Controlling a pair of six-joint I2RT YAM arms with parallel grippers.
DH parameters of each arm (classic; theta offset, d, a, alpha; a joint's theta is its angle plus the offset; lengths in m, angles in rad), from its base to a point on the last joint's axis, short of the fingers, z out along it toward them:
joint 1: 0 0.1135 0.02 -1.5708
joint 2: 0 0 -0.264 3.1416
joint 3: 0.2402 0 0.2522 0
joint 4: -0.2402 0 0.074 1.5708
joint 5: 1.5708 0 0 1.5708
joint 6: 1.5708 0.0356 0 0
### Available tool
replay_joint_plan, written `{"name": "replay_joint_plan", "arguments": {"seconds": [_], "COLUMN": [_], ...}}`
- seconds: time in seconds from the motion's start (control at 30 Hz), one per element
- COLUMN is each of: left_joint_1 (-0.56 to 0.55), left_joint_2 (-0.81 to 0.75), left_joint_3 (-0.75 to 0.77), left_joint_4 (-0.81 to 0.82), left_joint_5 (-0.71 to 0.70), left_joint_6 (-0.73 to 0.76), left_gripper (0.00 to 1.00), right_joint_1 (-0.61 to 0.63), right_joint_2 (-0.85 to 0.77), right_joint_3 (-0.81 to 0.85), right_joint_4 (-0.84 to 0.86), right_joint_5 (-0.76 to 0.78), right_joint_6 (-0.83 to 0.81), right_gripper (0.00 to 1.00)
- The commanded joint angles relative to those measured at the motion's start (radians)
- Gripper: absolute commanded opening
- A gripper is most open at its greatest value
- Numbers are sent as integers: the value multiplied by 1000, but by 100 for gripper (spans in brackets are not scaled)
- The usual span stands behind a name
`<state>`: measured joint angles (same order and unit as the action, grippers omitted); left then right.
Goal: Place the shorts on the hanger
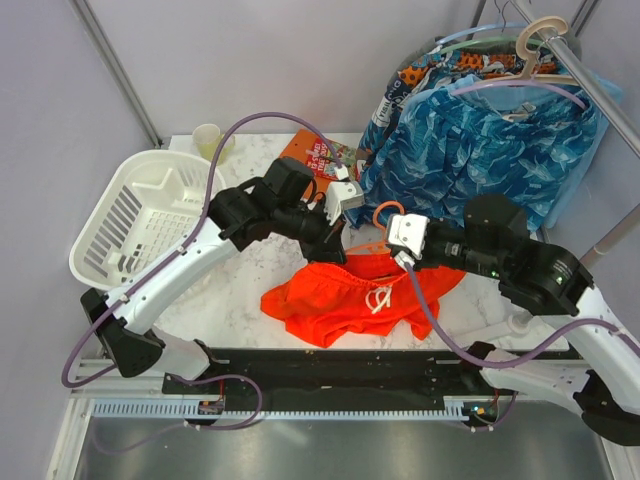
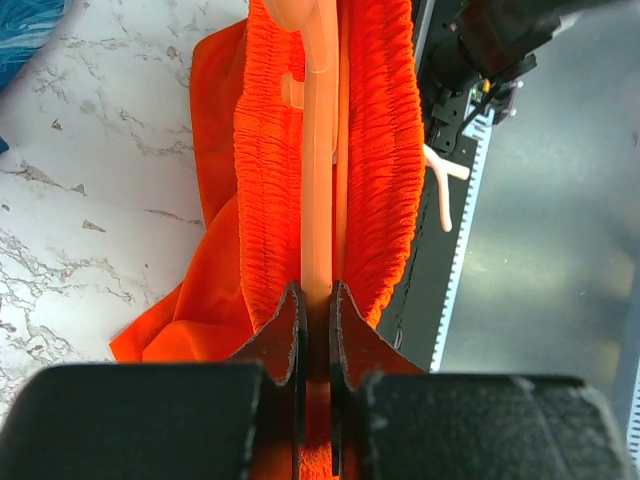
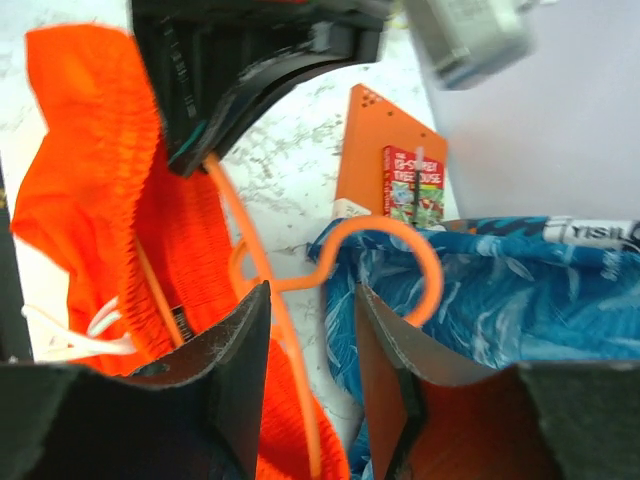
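Shorts: you have the shorts [image 1: 340, 300] bunched on the marble table [image 1: 230, 300] near its front edge, between the two arms, white drawstring [image 1: 379, 298] on top.
Waistband: in the left wrist view, gathered elastic rises on both sides of the hanger [image 2: 317, 170] bar, so the bar runs inside the waist opening.
Left gripper: your left gripper [image 2: 316, 290] has its jaws pinched narrow on that bar, thin plastic straight between the tips, orange fabric close on either side.
Right gripper: your right gripper [image 3: 312, 300] sits just right of the hanger neck, jaws standing apart. The thin arm of the hanger passes through the gap close to one finger; neither finger is pressed on it.
Hook: curved orange hook pokes up just beyond the right fingers, free of both grippers.
In the way, close: the black body of the left gripper fills the top of the right wrist view, directly over the hanger arm.
In the way, behind: blue garment [image 1: 480, 150] hangs down right behind the hook, near it; touching or not, you cannot tell.
Left side: white basket [image 1: 135, 215] on the table, well apart from the shorts.
Far edge: orange book [image 1: 318, 155] lies flat behind the left gripper; pale cup [image 1: 207, 140] by the basket's far corner.
Rack: rail [image 1: 595, 85] at far right carries a beige hanger [image 1: 537, 35] and a pale blue hanger [image 1: 520, 88] with blue patterned clothes.
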<state>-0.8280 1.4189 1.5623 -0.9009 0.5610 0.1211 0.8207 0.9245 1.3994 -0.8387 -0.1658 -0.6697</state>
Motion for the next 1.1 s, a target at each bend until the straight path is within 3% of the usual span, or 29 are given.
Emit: {"name": "replay_joint_plan", "arguments": {"seconds": [0.0, 0.23, 0.57, 0.93, 1.07], "left_joint_1": [10, 24, 52, 53, 53], "left_joint_2": [-23, -18, -14, -29, -37], "left_joint_3": [42, 31, 28, 12, 7], "left_joint_4": [91, 95, 105, 108, 111], "left_joint_5": [86, 103, 122, 131, 137], "left_joint_6": [-83, -101, -147, -140, -149], "left_gripper": [2, 2, 2, 2, 2], "right_joint_1": [3, 93, 385, 400, 403], "right_joint_2": [37, 71, 135, 174, 186], "right_joint_3": [52, 3, -115, -166, -171], "right_joint_4": [-34, 6, 121, 188, 202], "right_joint_5": [-86, -40, 417, 581, 577], "right_joint_6": [-118, -270, -320, -337, -329], "right_gripper": [45, 48, 47, 46, 42]}}
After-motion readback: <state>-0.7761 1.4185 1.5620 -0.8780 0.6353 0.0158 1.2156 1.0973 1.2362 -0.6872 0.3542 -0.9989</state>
